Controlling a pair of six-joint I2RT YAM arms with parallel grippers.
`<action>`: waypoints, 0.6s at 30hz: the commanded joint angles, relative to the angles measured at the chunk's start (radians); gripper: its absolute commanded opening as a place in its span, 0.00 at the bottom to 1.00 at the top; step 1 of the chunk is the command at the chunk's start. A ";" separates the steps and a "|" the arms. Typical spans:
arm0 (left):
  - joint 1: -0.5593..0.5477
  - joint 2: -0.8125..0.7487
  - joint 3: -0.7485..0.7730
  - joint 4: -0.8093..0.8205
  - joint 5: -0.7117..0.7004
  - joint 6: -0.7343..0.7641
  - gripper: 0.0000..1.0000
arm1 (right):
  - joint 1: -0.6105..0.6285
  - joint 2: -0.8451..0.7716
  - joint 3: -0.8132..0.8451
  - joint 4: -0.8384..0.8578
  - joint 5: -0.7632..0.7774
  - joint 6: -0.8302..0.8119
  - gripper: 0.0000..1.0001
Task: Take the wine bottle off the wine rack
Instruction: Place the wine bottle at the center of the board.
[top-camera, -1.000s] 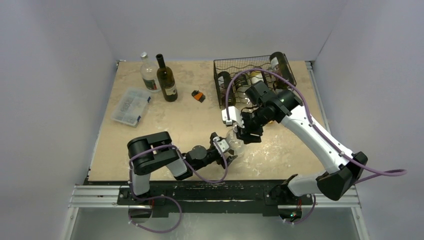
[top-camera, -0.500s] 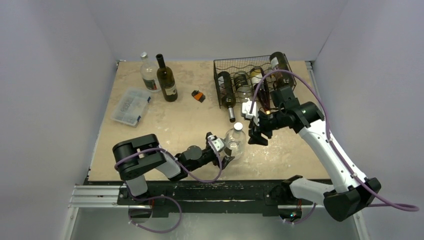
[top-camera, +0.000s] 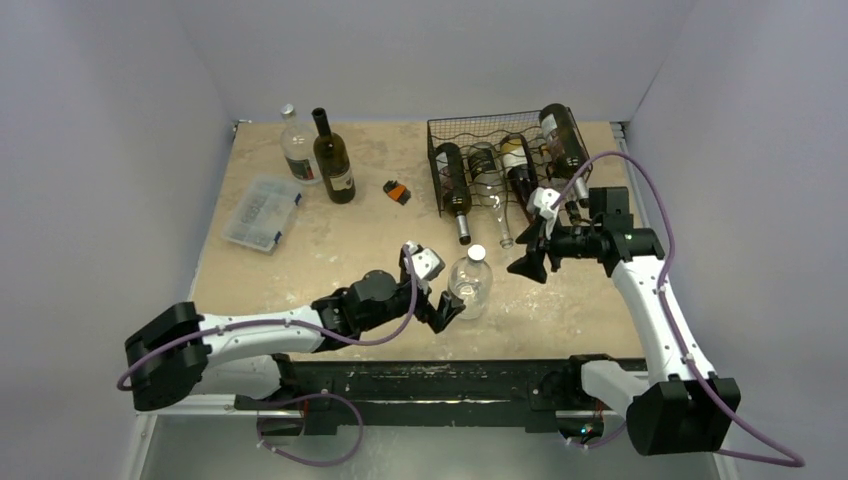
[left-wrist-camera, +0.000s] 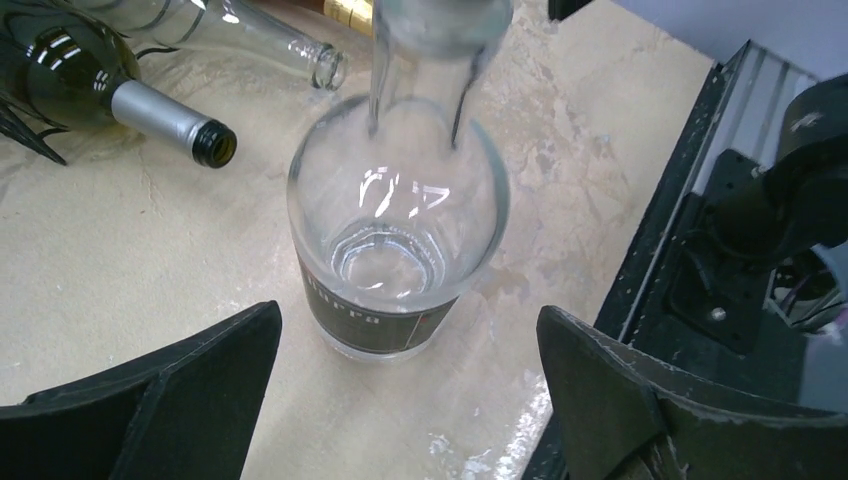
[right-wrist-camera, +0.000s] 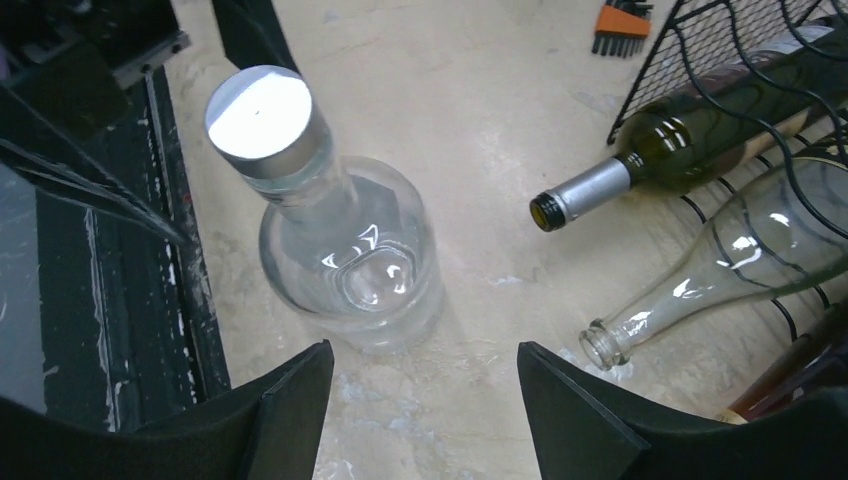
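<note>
On the table, clear bottle stands cap-up; left claw, right claw spread.

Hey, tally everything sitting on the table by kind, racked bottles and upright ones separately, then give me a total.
Wine rack: 1
Bottles in the rack: 5
Upright bottles: 3
Clear compartment box: 1
Orange hex key set: 1
Total: 11

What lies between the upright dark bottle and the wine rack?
Top view: a small orange-and-black object, touching neither the dark bottle nor the wine rack.
</note>
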 joint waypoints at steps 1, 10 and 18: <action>0.004 -0.110 0.174 -0.475 -0.023 -0.109 1.00 | -0.080 -0.004 -0.015 0.114 -0.145 0.034 0.72; 0.004 -0.203 0.341 -0.721 -0.041 -0.275 1.00 | -0.114 -0.074 -0.068 0.198 -0.149 0.130 0.74; 0.004 -0.170 0.527 -0.891 -0.068 -0.380 1.00 | -0.116 -0.088 -0.069 0.198 -0.132 0.136 0.75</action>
